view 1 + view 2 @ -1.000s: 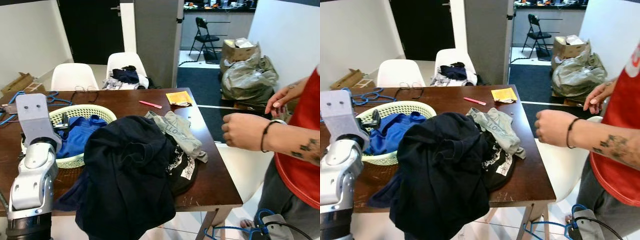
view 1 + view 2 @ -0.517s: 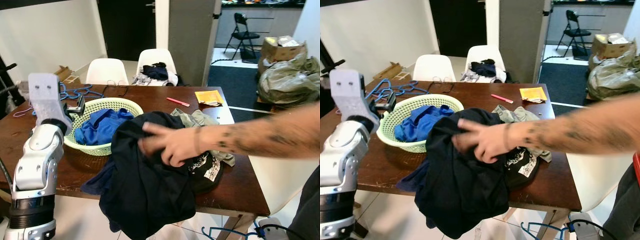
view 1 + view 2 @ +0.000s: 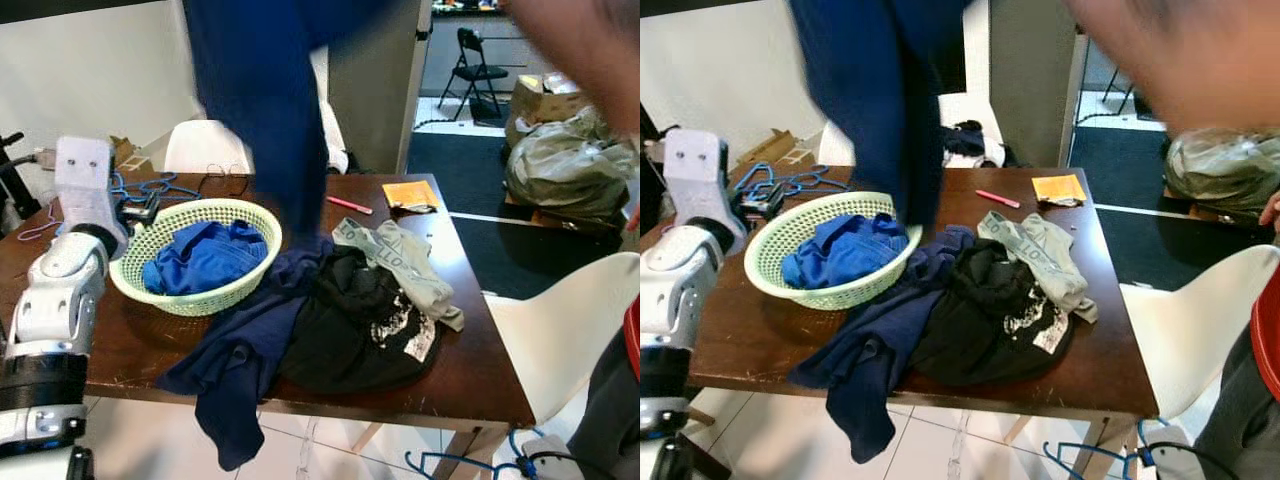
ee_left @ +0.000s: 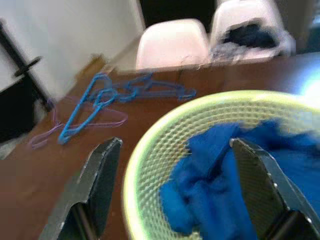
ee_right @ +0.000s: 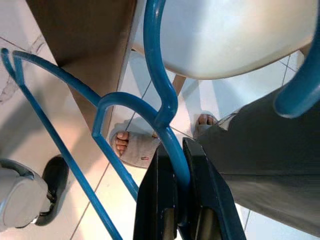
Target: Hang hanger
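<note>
My right gripper (image 5: pixel 180 150) hangs low beside the table's near right corner, shut on the neck of a blue hanger (image 5: pixel 160 75). That hanger (image 3: pixel 465 465) shows above the floor tiles in the head views. Several more blue hangers (image 4: pixel 115 97) lie on the brown table (image 3: pixel 110 340) at its far left. My left gripper (image 4: pixel 176 145) is raised at the left with its fingers (image 4: pixel 102 165) wide apart, nothing between them, over the rim of a green basket (image 3: pixel 195 300) of blue clothes. A person holds a dark blue garment (image 3: pixel 260 110) up above the table.
A black shirt (image 3: pixel 360 320), a grey garment (image 3: pixel 400 260) and a navy one (image 3: pixel 240 370) lie heaped on the table. White chairs (image 3: pixel 205 145) stand behind it and another chair (image 3: pixel 560 310) at its right. The person (image 3: pixel 1265 360) stands at the right edge.
The person has lifted the dark garment off the pile and up above the table. The camera has shifted a little. My left arm stays raised by the basket.
</note>
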